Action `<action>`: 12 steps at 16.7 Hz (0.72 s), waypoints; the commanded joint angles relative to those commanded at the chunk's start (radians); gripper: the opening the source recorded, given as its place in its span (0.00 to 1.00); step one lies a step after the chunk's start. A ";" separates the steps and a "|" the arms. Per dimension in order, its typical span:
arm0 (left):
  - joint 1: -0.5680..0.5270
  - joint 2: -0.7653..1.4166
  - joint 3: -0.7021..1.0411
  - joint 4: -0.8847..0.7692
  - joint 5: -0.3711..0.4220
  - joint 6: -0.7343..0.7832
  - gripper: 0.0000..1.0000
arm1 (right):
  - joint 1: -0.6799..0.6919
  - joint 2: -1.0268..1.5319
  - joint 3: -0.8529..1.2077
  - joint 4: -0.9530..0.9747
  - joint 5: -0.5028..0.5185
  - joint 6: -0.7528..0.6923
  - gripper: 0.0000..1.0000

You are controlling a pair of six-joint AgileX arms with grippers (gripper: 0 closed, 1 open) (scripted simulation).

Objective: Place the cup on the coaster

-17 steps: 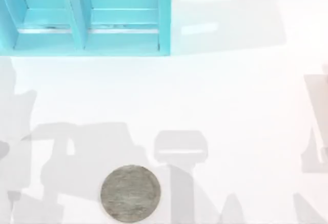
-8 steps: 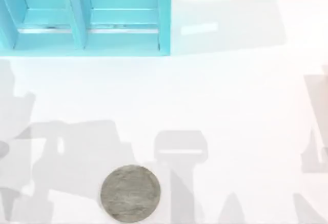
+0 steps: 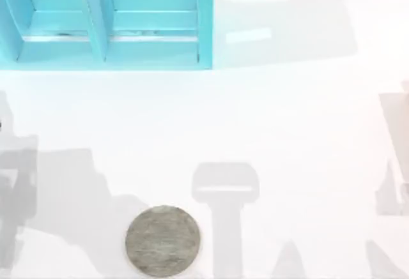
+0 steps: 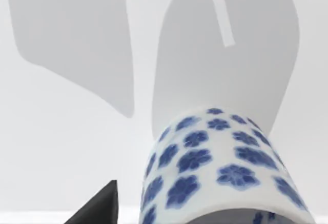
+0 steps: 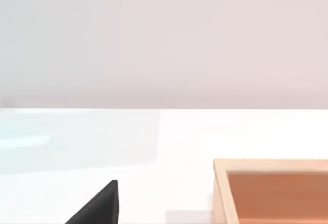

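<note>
From above, the coaster lies flat near the table's front edge, left of centre, with a blue shelf at the back left. In the left wrist view, the cup sits just beside a dark finger; whether the left gripper pinches it cannot be told. In the right wrist view, a dark finger shows above the table near a wooden box; its spread cannot be told.
</note>
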 joint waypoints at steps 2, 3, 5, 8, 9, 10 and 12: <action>0.000 0.001 -0.002 0.002 0.000 0.000 1.00 | 0.000 0.000 0.000 0.000 0.000 0.000 1.00; 0.000 0.001 -0.002 0.002 0.000 0.000 1.00 | 0.000 0.000 0.000 0.000 0.000 0.000 1.00; 0.000 0.001 -0.002 0.002 0.000 0.000 0.92 | 0.000 0.000 0.000 0.000 0.000 0.000 1.00; 0.000 0.001 -0.002 0.002 0.000 0.000 0.70 | 0.000 0.000 0.000 0.000 0.000 0.000 1.00; 0.000 0.001 -0.002 0.002 0.000 0.000 0.62 | 0.000 0.000 0.000 0.000 0.000 0.000 1.00; 0.000 0.001 -0.002 0.002 0.000 0.000 0.55 | 0.000 0.000 0.000 0.000 0.000 0.000 1.00; 0.000 0.001 -0.002 0.002 0.000 0.000 0.40 | 0.000 0.000 0.000 0.000 0.000 0.000 1.00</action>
